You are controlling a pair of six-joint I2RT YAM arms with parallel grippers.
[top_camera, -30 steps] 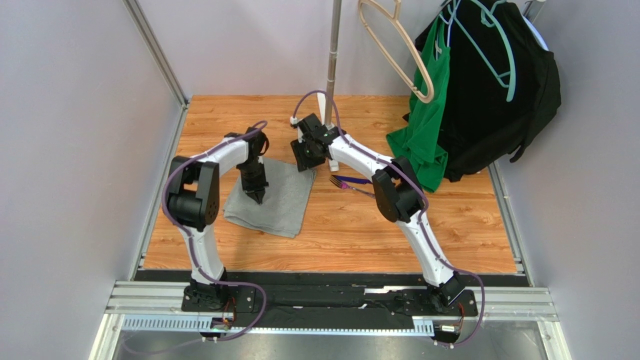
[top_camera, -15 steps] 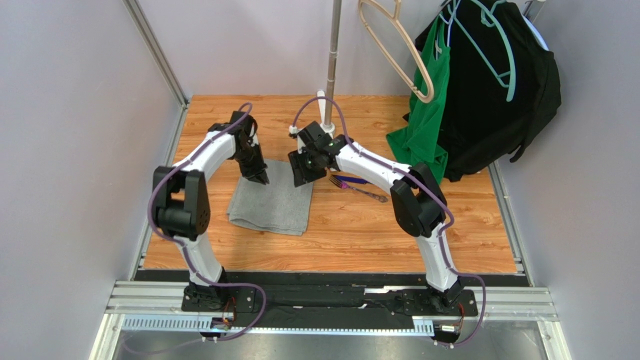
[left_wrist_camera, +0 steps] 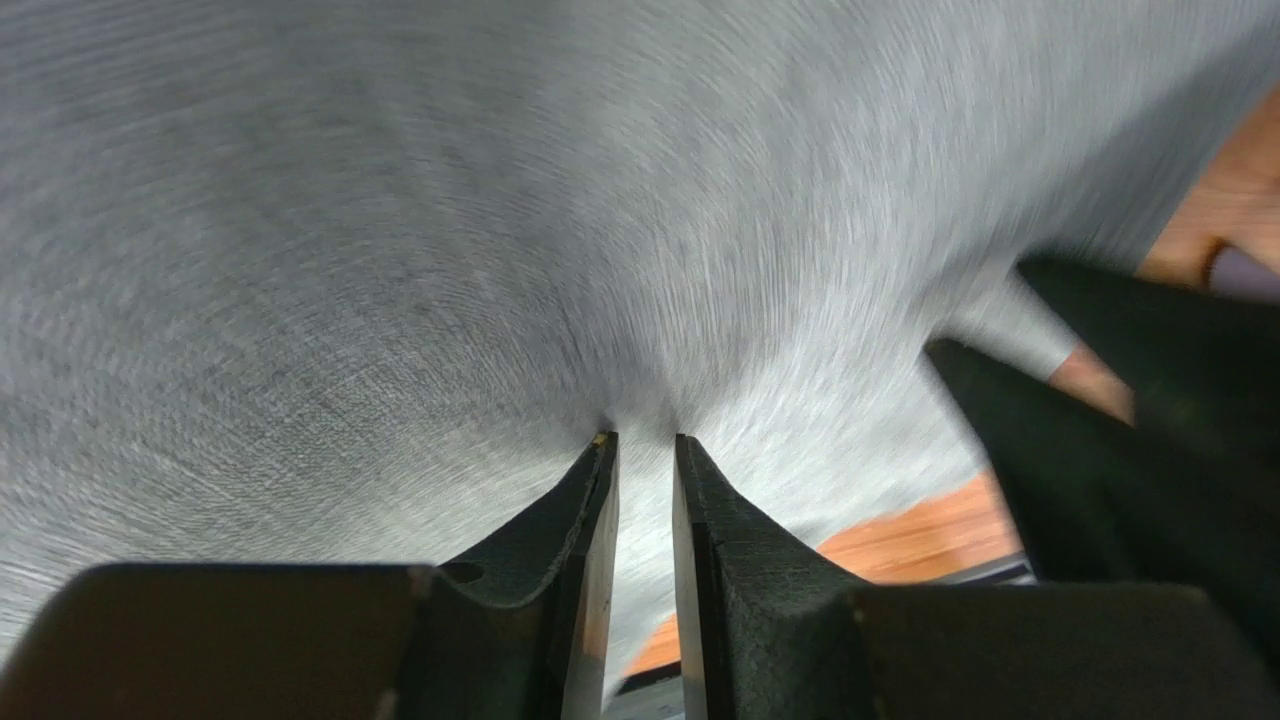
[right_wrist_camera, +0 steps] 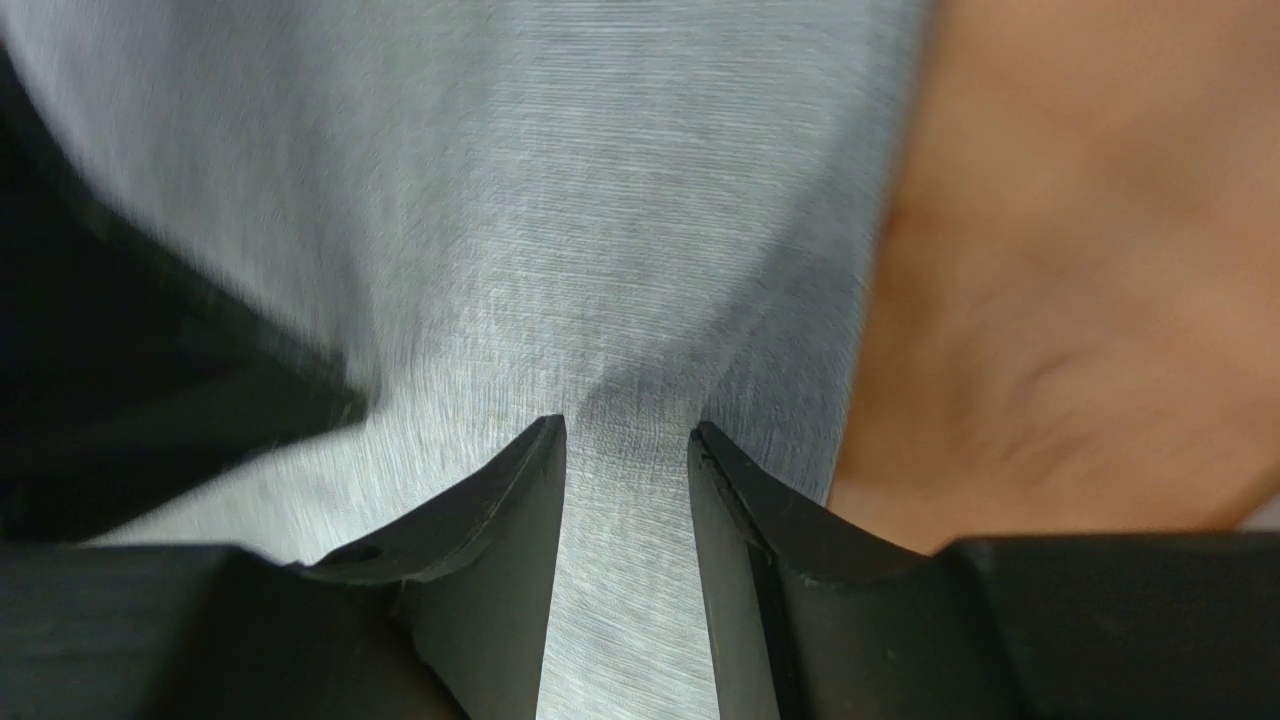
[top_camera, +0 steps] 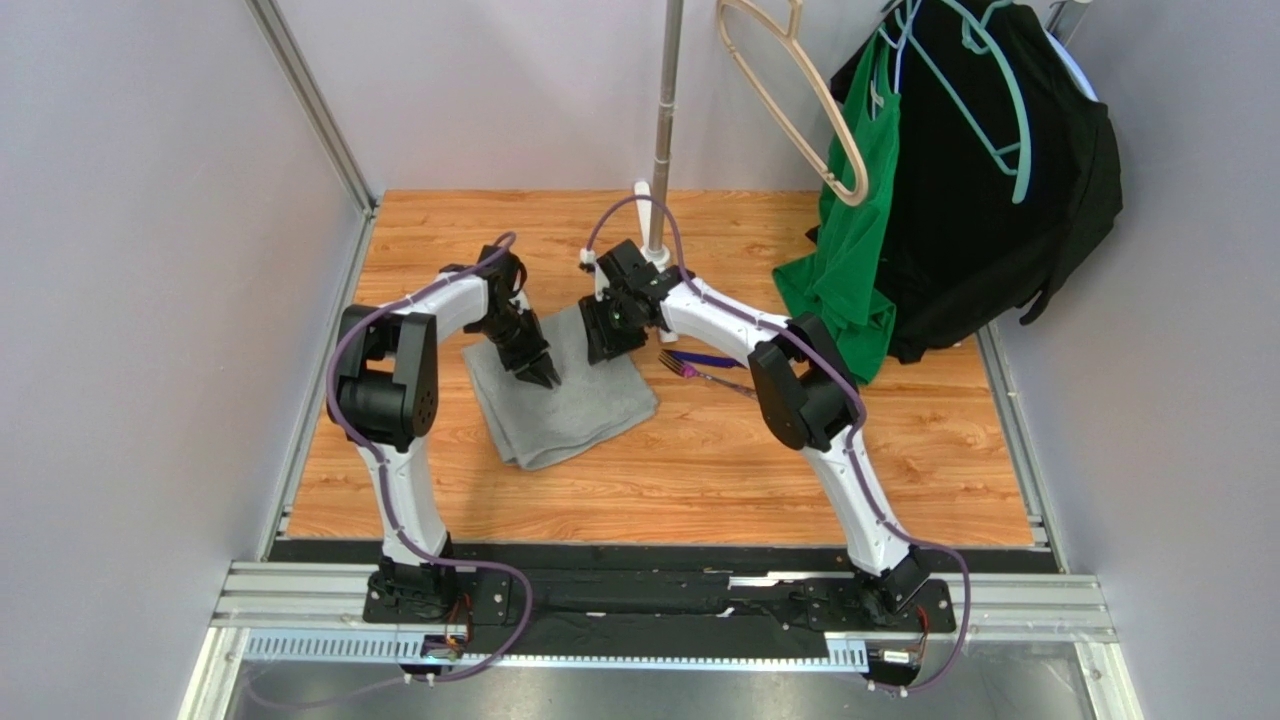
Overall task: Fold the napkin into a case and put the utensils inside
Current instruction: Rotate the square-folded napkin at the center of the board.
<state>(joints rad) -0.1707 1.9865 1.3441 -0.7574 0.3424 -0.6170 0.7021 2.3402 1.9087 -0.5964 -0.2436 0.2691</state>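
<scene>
The folded grey napkin point(top_camera: 579, 413) lay on the counter point(top_camera: 807, 507), left of centre in the overhead view, with the utensils point(top_camera: 706, 369) near its upper right corner. The left end effector point(left_wrist_camera: 643, 440) touched the cloth's upper middle and the right end effector point(right_wrist_camera: 628, 426) its upper right edge. Both had their jaws slightly apart, but I could not tell whether either pinched the cloth.

napkin point(top_camera: 564, 405) on table point(top_camera: 902, 450), utensils point(top_camera: 696, 369) just right of it
</scene>
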